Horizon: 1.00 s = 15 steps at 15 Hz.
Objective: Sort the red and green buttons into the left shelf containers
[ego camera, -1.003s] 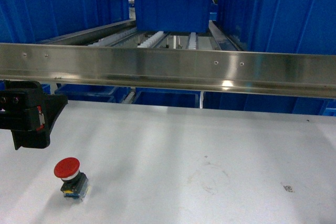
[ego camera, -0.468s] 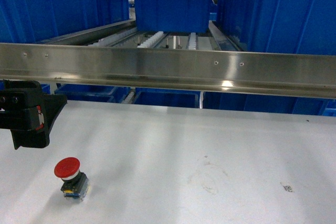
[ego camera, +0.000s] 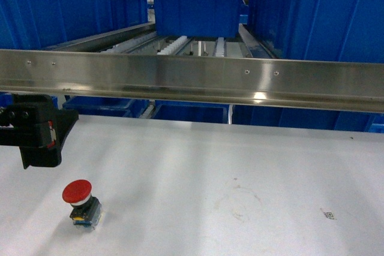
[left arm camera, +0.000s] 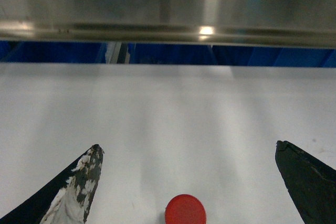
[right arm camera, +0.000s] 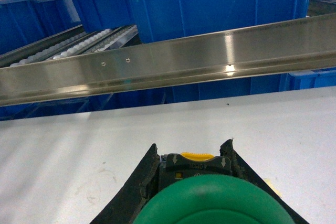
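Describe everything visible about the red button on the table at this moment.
The red button is a small mushroom-head push switch: a round, matte red cap over a pale collar and a dark blocky base with blue and yellowish bits. It stands upright on the white table, near its front left corner, with nothing touching it. The left pincer hangs open above it; in the left wrist view only the cap shows, centred between the two fingertips. No damage is discernible.
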Tool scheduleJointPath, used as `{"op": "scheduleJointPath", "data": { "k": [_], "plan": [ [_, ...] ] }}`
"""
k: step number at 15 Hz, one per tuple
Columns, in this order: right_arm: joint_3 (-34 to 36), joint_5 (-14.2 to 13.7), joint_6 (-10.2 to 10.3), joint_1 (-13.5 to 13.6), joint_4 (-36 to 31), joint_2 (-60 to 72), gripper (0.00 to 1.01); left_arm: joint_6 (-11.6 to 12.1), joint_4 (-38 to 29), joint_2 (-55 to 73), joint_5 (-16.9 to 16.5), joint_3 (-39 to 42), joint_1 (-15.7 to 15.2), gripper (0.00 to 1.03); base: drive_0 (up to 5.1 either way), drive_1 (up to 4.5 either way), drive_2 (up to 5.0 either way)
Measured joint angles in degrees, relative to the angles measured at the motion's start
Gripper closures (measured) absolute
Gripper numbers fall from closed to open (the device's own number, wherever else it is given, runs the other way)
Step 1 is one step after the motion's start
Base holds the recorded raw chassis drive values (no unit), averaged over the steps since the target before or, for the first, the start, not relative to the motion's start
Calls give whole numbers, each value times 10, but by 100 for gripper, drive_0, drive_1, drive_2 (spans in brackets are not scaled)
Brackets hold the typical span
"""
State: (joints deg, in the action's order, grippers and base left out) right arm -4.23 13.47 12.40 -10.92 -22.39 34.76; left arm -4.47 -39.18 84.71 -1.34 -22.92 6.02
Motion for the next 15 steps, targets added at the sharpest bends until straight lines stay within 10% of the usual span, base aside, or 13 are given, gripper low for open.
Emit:
{"op": "scheduleJointPath", "data": {
  "k": [15],
  "plan": [
    [0,0,0,0,0,0,73,64,-2,309,15,-112,21,5,0,0,0]
  ]
}}
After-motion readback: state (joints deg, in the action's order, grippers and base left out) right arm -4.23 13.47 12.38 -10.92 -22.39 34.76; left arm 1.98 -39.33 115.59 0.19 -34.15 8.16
